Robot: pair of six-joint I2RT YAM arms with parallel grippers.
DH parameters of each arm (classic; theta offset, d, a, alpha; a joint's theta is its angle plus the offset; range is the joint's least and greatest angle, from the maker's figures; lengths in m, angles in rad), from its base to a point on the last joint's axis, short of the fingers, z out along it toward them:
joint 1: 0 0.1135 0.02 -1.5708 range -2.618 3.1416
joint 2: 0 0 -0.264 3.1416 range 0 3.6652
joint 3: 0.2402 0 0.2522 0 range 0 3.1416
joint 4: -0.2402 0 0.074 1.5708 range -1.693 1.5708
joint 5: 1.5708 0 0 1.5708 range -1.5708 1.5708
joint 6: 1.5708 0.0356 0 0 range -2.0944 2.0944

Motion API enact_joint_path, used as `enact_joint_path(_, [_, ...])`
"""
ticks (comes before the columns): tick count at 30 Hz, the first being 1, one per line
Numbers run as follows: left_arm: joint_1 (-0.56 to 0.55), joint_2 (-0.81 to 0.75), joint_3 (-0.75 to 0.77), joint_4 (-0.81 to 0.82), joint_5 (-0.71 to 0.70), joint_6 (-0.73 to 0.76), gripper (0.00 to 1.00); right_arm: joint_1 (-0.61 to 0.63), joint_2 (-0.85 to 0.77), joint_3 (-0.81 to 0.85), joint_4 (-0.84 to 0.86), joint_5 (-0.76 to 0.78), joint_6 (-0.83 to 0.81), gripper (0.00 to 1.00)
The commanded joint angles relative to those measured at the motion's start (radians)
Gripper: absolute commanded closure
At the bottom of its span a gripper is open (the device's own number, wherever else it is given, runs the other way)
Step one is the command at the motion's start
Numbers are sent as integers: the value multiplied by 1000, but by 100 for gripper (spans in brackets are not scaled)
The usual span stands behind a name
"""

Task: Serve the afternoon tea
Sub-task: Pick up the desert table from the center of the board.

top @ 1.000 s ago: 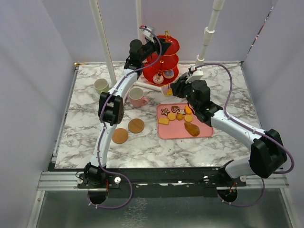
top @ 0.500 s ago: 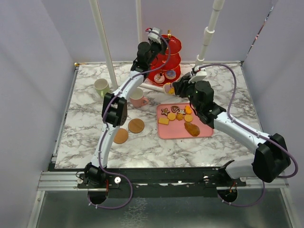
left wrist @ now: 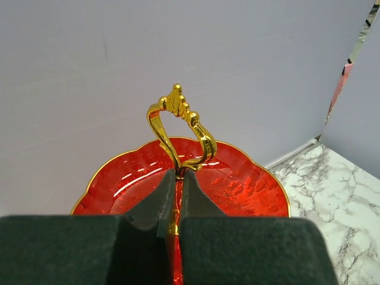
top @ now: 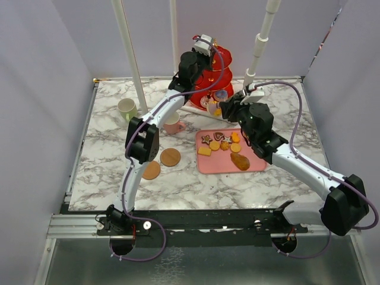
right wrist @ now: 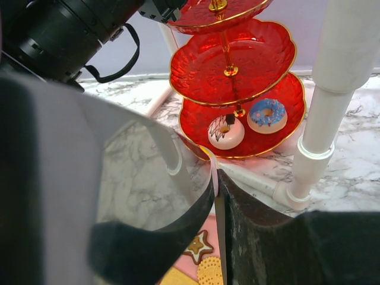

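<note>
Left wrist: left gripper [left wrist: 177,176] on gold finial [left wrist: 177,101]

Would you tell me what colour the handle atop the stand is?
Gold. The handle shows best in the left wrist view.

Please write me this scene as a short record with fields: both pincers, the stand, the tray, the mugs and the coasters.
Left pincer: shut on the base of the gold finial atop the red stand
Right pincer: near the stand's bottom tier, shut on a pale cup with yellow on it
Bottom tier: white donut, blue donut
Upper tiers: nothing seen on them
Pink tray: several cookies
Mugs: green mug and pink mug on the table, not on coasters
Coasters: two, bare, left of the tray
</note>
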Motion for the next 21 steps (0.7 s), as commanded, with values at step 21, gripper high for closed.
enact_joint_path(21, [-14,-474,-191,-27,-78,185,100,-1,-170,-2,-75,-55,-25,68])
